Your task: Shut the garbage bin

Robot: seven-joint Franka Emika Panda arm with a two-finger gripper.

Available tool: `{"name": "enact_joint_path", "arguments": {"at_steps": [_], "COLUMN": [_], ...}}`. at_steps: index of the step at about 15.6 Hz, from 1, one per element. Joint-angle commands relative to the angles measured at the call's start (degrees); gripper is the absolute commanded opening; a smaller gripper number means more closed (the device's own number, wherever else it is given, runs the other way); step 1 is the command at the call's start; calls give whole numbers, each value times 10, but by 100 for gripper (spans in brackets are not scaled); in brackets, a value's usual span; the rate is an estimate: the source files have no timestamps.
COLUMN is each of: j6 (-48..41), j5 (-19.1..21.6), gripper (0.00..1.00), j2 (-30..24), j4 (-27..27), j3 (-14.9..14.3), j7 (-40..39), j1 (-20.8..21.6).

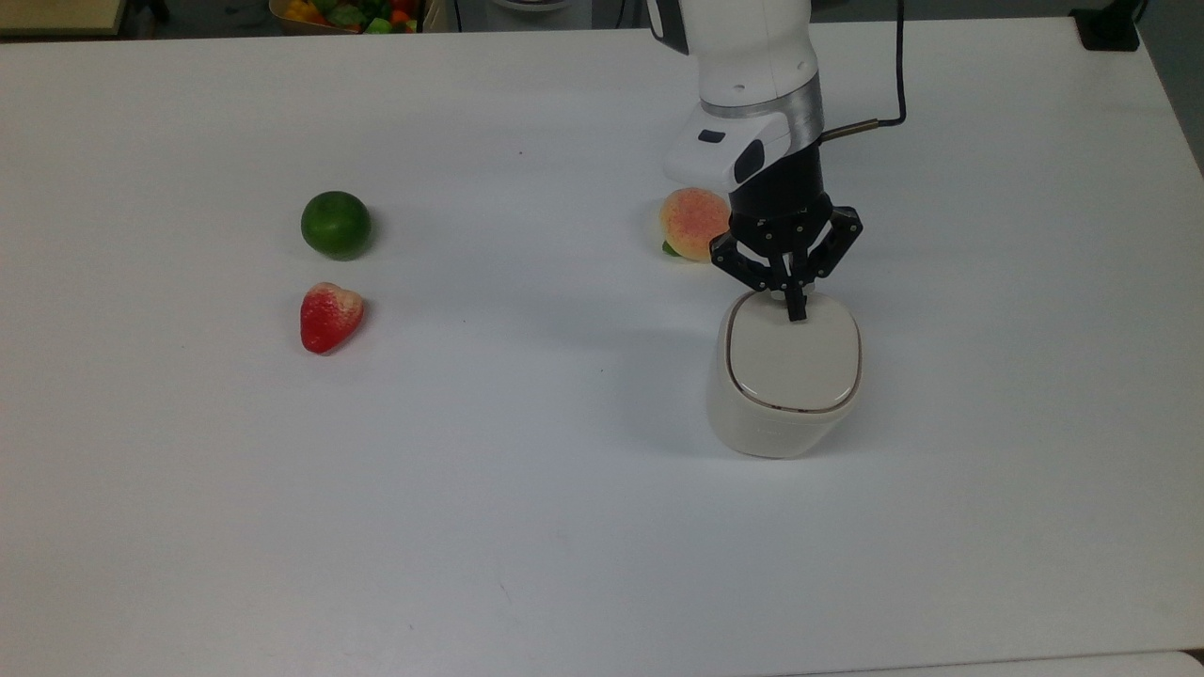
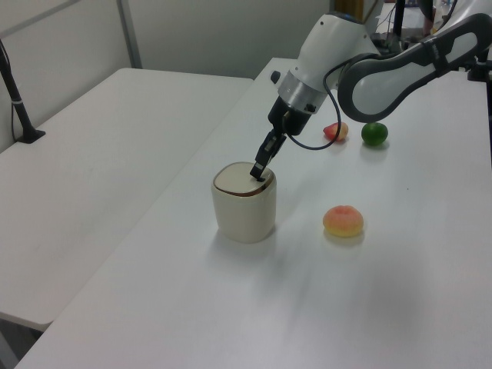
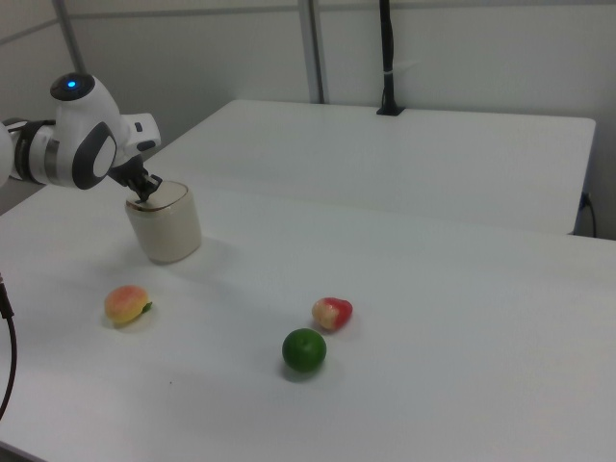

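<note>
**Carefully now: lid nearly down, tips on its far edge**

Nearest you in the top view, the garbage bin [image 1: 784, 395] stands on the desk [image 1: 527, 527], toward the top view's right, with its lid [image 1: 795, 357] nearly down but still showing a gap along the rim near the gripper. The gripper [image 1: 796, 308] presses on the lid's far edge, its fingers [image 1: 798, 303] clenched together into one point and grasping nothing.

Your risks, as I judge them: push further down and the off-centre load could tip or skid the light bin. Pull away sideways instead of straight up and the tips may drag the lid's edge and pop it open again. I can't tell whether the lid has latched, so it may spring back once you let go.

Just beyond the gripper lies the peach [image 1: 691, 224]; a backward swing could knock it. The strawberry [image 1: 329, 317] and lime [image 1: 336, 225] sit well away from the bin.
</note>
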Motion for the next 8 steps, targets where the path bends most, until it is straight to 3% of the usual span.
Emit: {"name": "enact_joint_path", "arguments": {"at_steps": [1, 8], "j6": [-12, -11], "j5": [-9, -21], "gripper": [0, 0], "j2": [-4, 7], "j4": [-16, -23], "j3": [5, 5], "j7": [7, 7], "j1": [-2, -4]}}
